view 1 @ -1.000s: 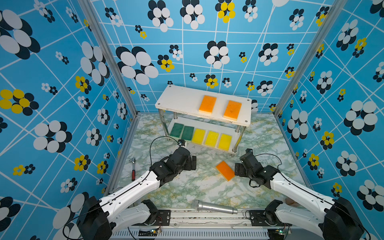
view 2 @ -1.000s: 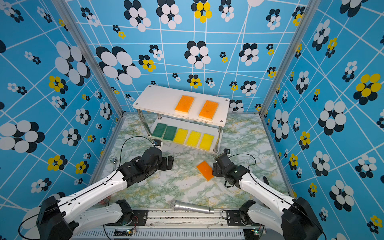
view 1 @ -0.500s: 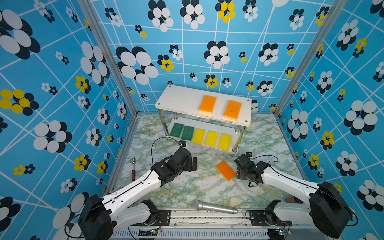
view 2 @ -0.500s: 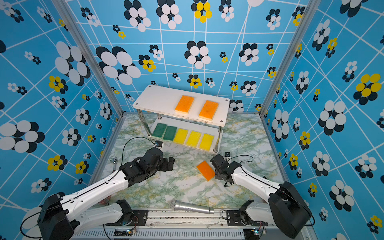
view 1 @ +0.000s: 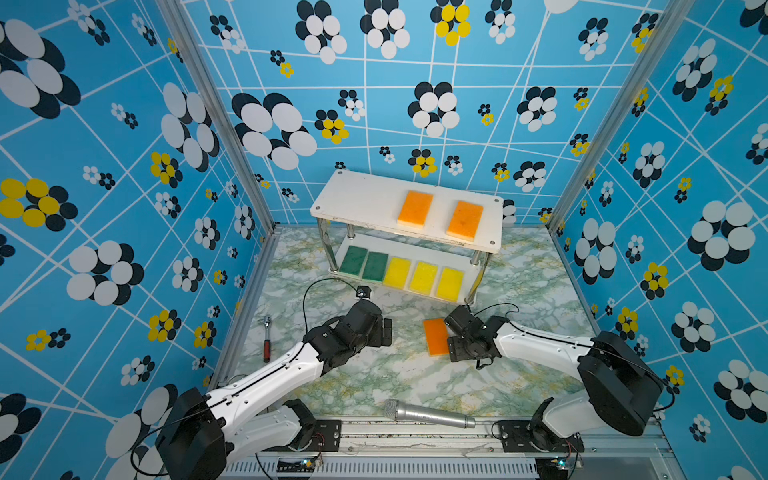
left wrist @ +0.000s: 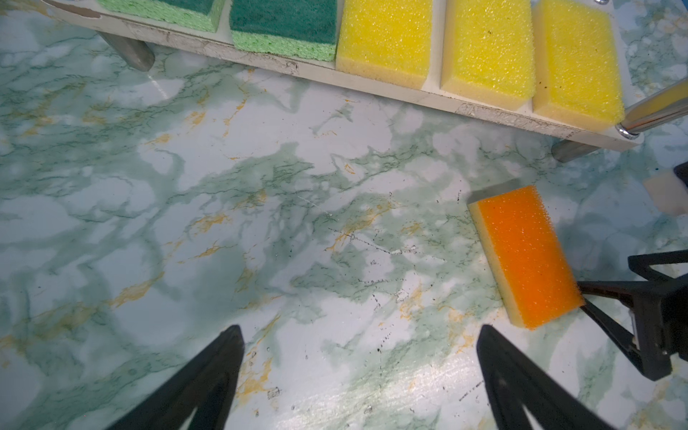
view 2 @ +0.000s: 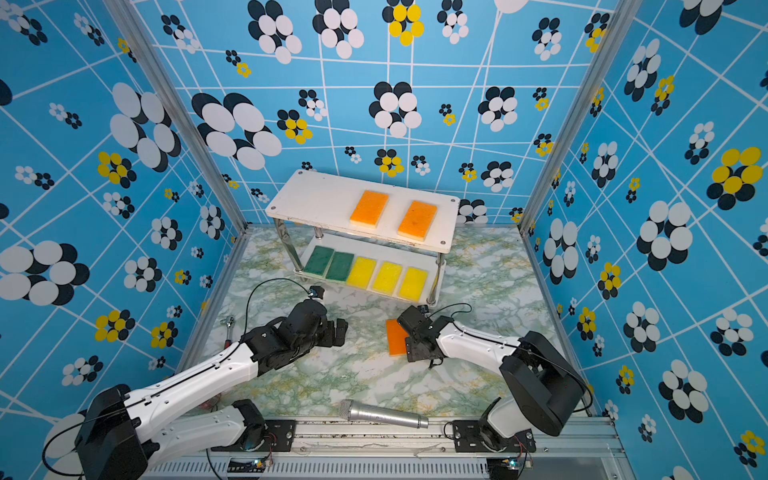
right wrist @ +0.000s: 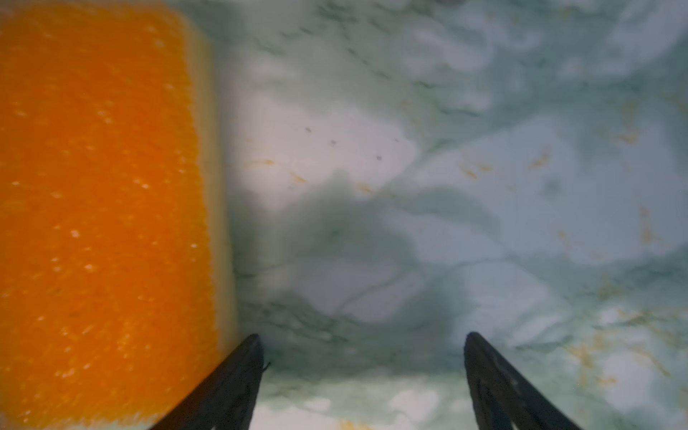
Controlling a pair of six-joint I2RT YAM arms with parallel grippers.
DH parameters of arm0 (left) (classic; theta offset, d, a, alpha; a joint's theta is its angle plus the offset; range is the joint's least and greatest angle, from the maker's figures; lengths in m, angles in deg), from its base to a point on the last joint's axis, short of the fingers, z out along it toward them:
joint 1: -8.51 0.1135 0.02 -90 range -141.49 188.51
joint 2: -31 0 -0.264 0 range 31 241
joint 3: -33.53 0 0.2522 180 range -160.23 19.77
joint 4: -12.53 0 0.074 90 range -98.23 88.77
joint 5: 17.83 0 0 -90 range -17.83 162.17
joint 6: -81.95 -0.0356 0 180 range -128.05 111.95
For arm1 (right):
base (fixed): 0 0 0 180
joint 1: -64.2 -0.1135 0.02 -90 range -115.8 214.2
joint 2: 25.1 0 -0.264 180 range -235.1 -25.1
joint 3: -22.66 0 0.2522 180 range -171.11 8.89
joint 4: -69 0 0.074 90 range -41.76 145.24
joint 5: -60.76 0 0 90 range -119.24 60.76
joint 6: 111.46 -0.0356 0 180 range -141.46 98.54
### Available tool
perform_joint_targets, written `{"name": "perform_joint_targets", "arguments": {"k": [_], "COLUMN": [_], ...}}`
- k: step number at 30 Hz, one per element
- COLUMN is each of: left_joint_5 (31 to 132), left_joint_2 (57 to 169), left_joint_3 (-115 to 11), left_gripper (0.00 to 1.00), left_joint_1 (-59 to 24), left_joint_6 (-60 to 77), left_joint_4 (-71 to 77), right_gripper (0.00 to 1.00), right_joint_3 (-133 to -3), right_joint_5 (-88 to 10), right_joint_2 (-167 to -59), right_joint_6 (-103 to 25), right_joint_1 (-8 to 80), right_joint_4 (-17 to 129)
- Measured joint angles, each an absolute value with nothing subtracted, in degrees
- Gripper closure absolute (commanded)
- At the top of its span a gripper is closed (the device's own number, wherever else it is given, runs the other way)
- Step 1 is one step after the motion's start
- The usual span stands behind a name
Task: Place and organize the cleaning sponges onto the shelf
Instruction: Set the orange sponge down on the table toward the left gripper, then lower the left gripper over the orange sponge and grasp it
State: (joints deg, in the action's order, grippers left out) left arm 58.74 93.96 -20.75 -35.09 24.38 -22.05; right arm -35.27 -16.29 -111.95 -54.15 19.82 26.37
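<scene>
Wrench: a small red-handled metal ratchet wrench [view 1: 267,343] lies on the green-veined marble bench [view 1: 374,374], left of centre in both top views, close to the left wall.
Left hand: the black left hand [left wrist: 359,329] hangs low over bare bench just left of centre, its fingers spread wide with nothing between them, well apart from any sponge.
Shelf: the two-tier white shelf [view 1: 365,199] with shiny metal posts stands at the middle of the frame, against the back wall.
Lower board: from left to right, two flat dark green sponges [view 1: 353,260] [view 1: 375,266], then three yellow sponges [view 1: 397,272] [view 1: 424,277] [view 1: 450,283], side by side in one row.
Top board: two orange sponges [view 1: 414,208] [view 1: 465,220] lie flat on its right half, apart from each other.
Microphone: a silver handheld microphone [view 1: 428,415] lies at the bottom middle, along the front rail.
Loose sponge: the loose orange sponge [view 1: 435,336], pale yellow beneath, lies flat on the bench, orange face up, just right of centre, in front of the shelf.
Right hand: the black right hand [right wrist: 363,337] sits low at that sponge's right edge, fingers wide; the sponge lies just outside the gap, against one finger.
</scene>
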Motion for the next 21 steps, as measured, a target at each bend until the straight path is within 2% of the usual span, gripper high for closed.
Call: {"name": "perform_joint_targets", "arguments": {"k": [11, 21], "left_joint_5": [58.98, 67.68], "left_joint_2": [94.03, 101.66], "left_joint_3": [-18.93, -17.71], "left_gripper": [0.01, 0.01], "left_joint_1": [-35.09, -35.20], "left_joint_6": [24.25, 17.12], "left_joint_4": [-20.89, -12.65], "right_gripper": [0.15, 0.12], "right_joint_3": [-37.34, -34.00], "right_joint_5": [-31.77, -32.62], "right_joint_2": [-114.85, -106.98], "right_joint_6": [-49.25, -47.72], "right_joint_1": [18.36, 18.36], "right_joint_4": [38.39, 36.97]}}
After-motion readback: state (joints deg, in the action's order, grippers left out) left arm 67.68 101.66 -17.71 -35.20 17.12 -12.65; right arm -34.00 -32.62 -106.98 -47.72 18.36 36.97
